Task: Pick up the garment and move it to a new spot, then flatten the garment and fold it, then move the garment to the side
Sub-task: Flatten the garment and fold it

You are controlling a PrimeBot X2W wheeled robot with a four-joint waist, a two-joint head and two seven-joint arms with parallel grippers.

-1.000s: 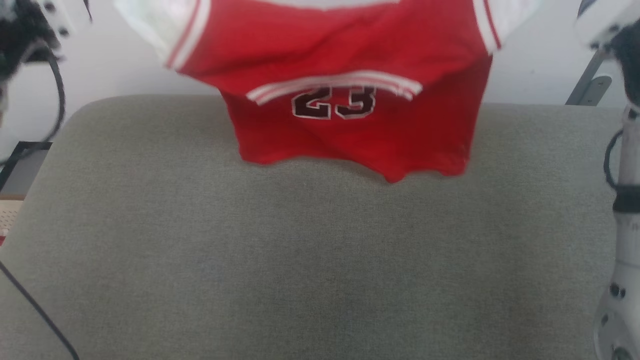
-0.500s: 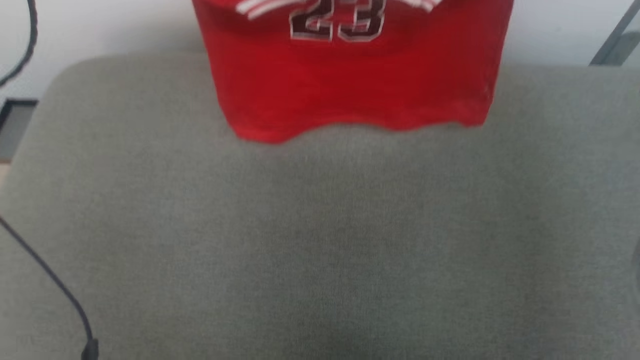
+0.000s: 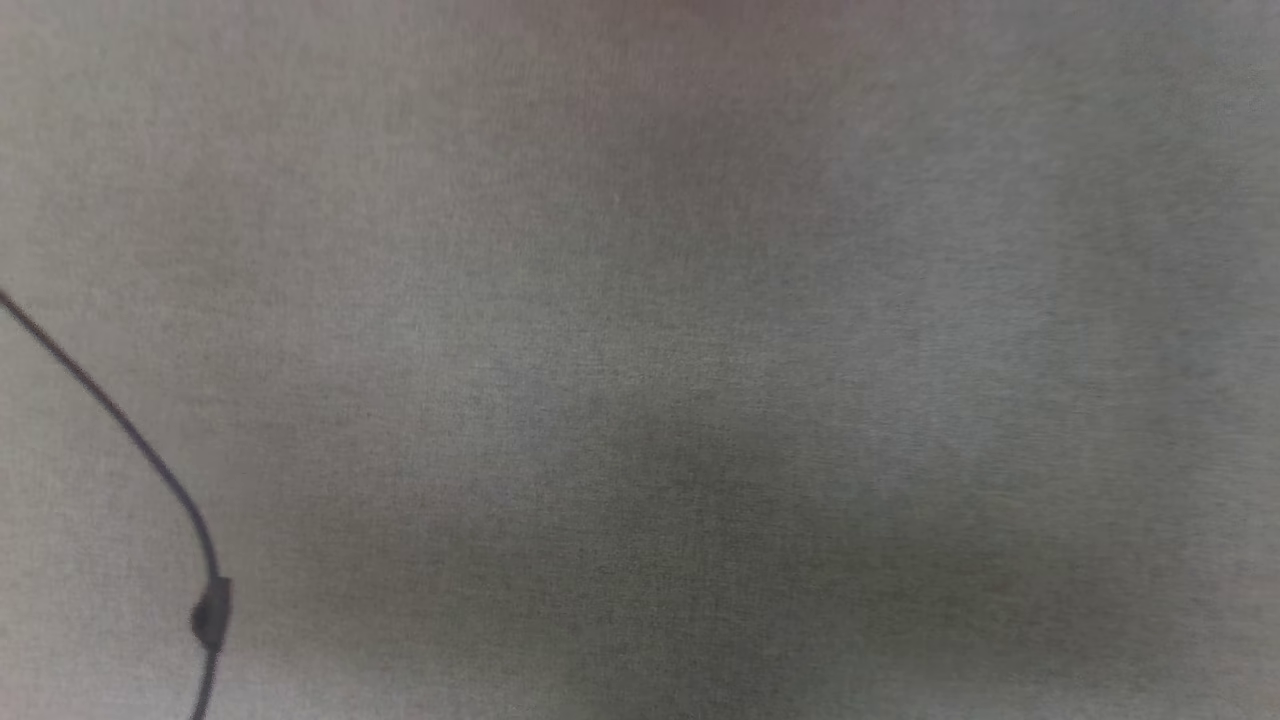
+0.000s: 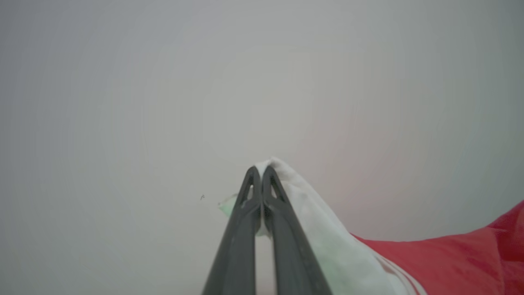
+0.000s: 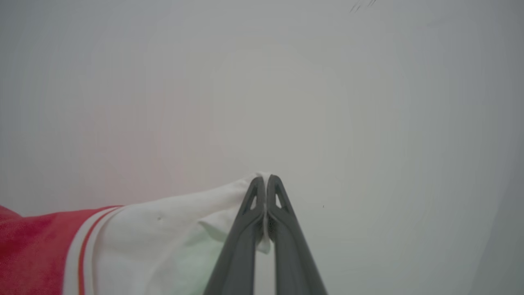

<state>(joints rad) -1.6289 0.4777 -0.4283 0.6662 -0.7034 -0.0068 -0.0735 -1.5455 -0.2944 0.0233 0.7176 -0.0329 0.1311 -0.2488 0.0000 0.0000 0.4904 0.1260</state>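
Observation:
In the left wrist view my left gripper [image 4: 260, 169] is shut on a white sleeve of the garment [image 4: 450, 258], whose red body trails off to the lower right. The right wrist view has my right gripper [image 5: 266, 178] shut on the other white sleeve, with the garment [image 5: 135, 237] running to the lower left past a red-and-white stripe. Both wrists face a pale blank wall [image 4: 163, 102]. The head view looks down on the grey fabric surface [image 3: 700, 350], where the garment is out of view.
A thin dark cable [image 3: 120, 425] with a small dark plug [image 3: 211, 612] crosses the lower left of the grey surface in the head view. A soft shadow lies across the lower middle of that surface.
The head camera has tilted further down, so the hanging red garment slid up and out of its picture. The grey surface now looks closer, and the cable shows further in.

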